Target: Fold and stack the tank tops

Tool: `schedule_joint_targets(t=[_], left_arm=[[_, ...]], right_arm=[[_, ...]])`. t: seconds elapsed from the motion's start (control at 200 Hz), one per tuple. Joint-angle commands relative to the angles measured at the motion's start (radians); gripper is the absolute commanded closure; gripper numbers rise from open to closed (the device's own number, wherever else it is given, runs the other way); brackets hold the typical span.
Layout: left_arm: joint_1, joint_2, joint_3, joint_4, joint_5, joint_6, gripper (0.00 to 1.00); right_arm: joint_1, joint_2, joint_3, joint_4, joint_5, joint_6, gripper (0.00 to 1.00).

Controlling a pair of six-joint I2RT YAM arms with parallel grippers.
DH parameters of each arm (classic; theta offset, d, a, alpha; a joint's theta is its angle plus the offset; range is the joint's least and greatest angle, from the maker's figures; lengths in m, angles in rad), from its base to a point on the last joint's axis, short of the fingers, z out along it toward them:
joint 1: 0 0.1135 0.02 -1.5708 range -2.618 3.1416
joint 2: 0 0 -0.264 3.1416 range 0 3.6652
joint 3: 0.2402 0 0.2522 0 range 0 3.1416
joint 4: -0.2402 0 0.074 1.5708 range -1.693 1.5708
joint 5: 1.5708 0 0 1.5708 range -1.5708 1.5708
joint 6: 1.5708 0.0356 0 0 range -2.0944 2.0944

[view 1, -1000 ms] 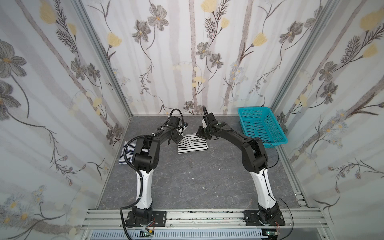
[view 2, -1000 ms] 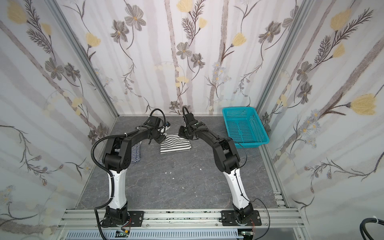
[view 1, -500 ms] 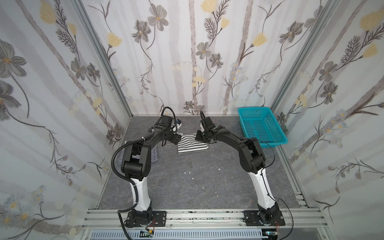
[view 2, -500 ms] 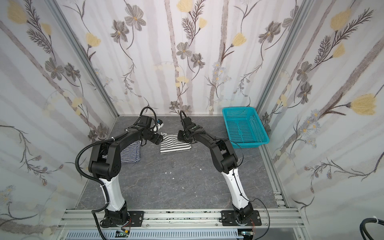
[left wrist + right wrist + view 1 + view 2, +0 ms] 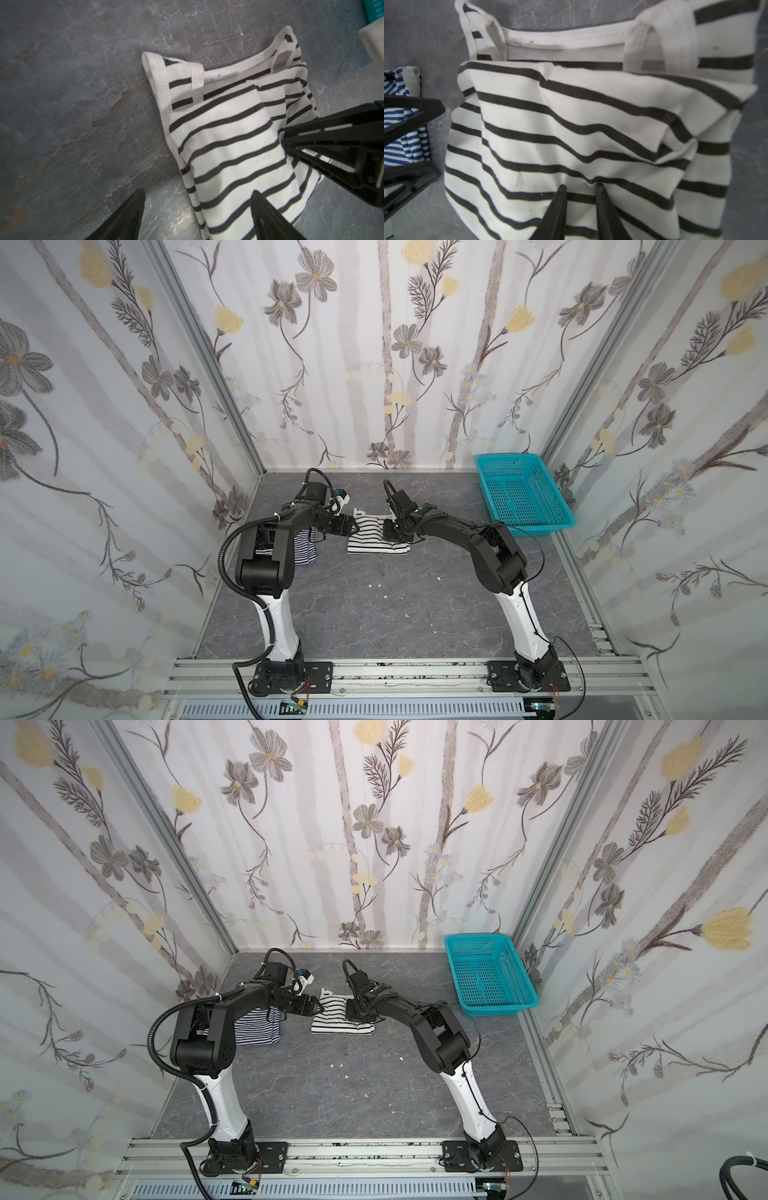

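Your black-and-white tank top lies folded on the worktop, midway across and toward the back edge, with its white straps at the back. The navy-and-white tank top sits near the left edge. A strip of bare worktop separates the two.

The right gripper is down on the black-and-white top, its jaws narrowed to a slit with a pucker of cloth pinched between the tips. The left gripper stands wide open at that top's left edge and holds nothing. One finger is over bare worktop, the other over striped cloth.

The teal basket stands in the back right corner. Both tops lie outside it, and its perforated floor shows across its whole width.

In both top views the left arm hides part of the navy top, and the jaws are too small for you to read. The wrist views settle that. The right wrist view shows the navy top's blue stripes behind the left gripper's fingers. The left wrist view shows only a teal sliver of the basket.
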Motion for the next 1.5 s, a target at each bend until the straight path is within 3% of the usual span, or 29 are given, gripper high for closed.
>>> schedule_joint_targets(t=[0.0,0.43,0.884,0.954,1.104,1.189,1.299,1.499], left_arm=[[0.004,0.017,-0.002,-0.007,0.022,-0.018,0.19],[0.006,0.031,-0.067,-0.058,0.016,0.028,0.2],[-0.013,0.09,-0.077,-0.105,0.02,0.062,0.34],[-0.012,0.092,-0.071,-0.105,0.032,0.059,0.41],[-0.007,0.085,-0.052,-0.105,0.053,0.051,0.71],[-0.002,0.072,-0.046,-0.107,0.069,0.049,0.83],[-0.002,0.057,-0.038,-0.113,0.084,0.051,1.0],[0.005,0.018,-0.037,-0.134,0.092,0.058,1.0]], right_arm=[[0.021,-0.009,-0.024,-0.008,0.009,0.042,0.74],[0.013,-0.049,-0.15,0.119,-0.007,0.153,0.76],[-0.002,-0.062,-0.175,0.173,-0.025,0.194,0.78],[-0.003,-0.064,-0.175,0.171,-0.022,0.193,0.78],[-0.008,-0.071,-0.187,0.173,-0.023,0.188,0.78],[-0.01,-0.087,-0.205,0.196,-0.033,0.185,0.77],[-0.008,-0.132,-0.251,0.292,-0.078,0.174,0.69],[-0.004,-0.248,-0.294,0.371,-0.09,0.137,0.54]])
